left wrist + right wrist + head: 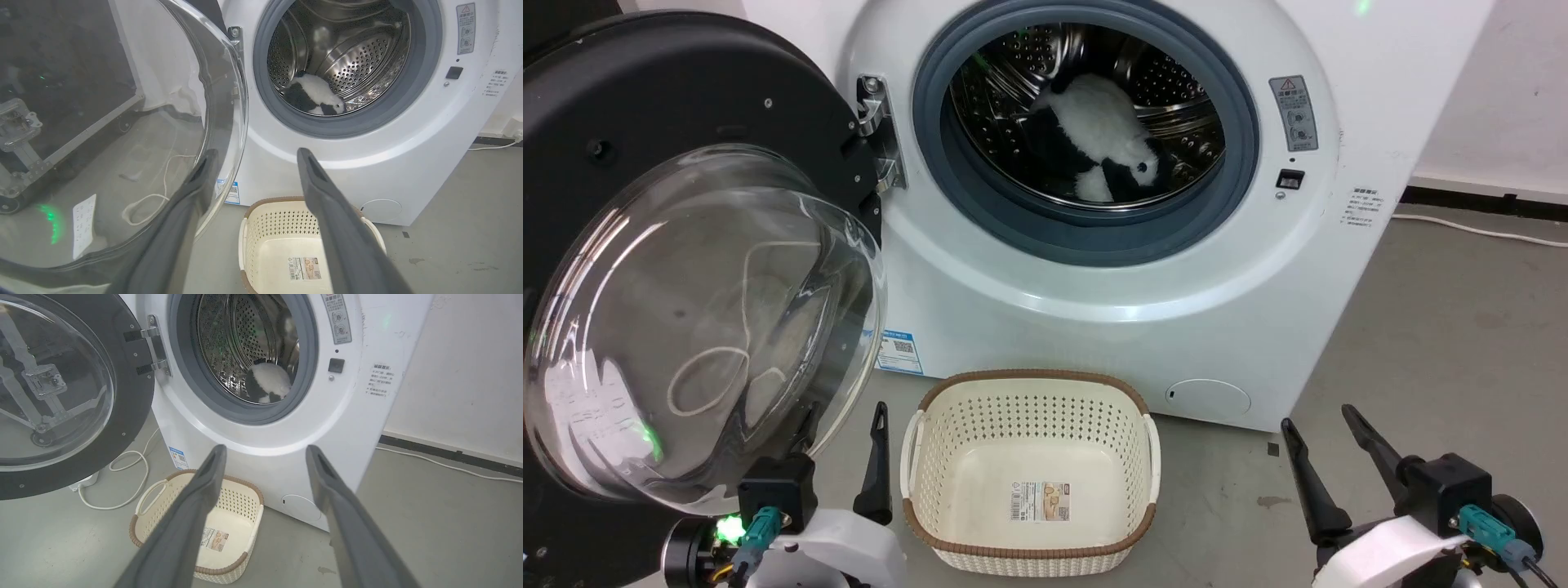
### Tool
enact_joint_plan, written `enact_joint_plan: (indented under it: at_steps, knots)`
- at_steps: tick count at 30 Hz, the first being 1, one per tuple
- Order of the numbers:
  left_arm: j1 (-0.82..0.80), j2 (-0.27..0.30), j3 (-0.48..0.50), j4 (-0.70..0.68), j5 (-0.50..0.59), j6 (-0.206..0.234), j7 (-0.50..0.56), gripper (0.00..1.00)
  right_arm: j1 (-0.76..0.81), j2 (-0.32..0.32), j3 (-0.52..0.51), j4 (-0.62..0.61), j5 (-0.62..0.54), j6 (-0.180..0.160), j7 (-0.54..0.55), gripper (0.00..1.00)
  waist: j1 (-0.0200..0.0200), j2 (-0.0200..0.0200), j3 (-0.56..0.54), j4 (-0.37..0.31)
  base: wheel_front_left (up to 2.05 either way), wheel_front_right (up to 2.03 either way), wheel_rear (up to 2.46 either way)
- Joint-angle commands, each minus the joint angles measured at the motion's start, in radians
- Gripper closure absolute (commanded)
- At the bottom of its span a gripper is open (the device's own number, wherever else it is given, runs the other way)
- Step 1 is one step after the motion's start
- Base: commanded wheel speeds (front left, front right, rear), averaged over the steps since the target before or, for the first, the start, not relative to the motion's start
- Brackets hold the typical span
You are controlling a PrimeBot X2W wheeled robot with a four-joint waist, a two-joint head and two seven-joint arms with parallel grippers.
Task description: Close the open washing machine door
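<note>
Behind the washing machine door's [686,82] glass, one finger [196,179] of the left tool [256,152].

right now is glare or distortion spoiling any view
Head view: the washing machine door glass warps the cable behind it and carries a green glint low down. Left wrist view: that glass smears one finger of the left pincer and mirrors green. Right wrist view: the glass reads clear; the drum shows bright highlights.

The washing machine door [686,106] crowds left claw [257,153], perhaps touching; basket [1029,380] blocks floor
</note>
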Motion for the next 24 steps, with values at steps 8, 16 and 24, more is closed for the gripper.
enact_joint_plan:
  at_steps: [8,16,24]
  knots:
    - [0.007,0.000,-0.014,0.020,-0.031,0.005,-0.033,1.00,0.017,0.000,0.010,0.022,0.040,0.000,-0.033,0.00,-0.0001,0.0000,-0.002,0.001,0.00,0.00,0.00]
    - [0.006,0.000,-0.021,0.017,-0.049,0.000,-0.050,1.00,0.022,0.000,0.014,0.033,0.064,0.000,-0.050,0.00,-0.0001,0.0000,-0.003,0.005,0.00,0.00,0.00]
    - [-0.008,0.000,0.003,-0.103,-0.075,0.003,-0.067,1.00,0.028,0.000,0.013,0.045,0.087,0.000,-0.066,0.00,-0.0001,0.0000,-0.004,0.034,0.00,0.00,0.00]
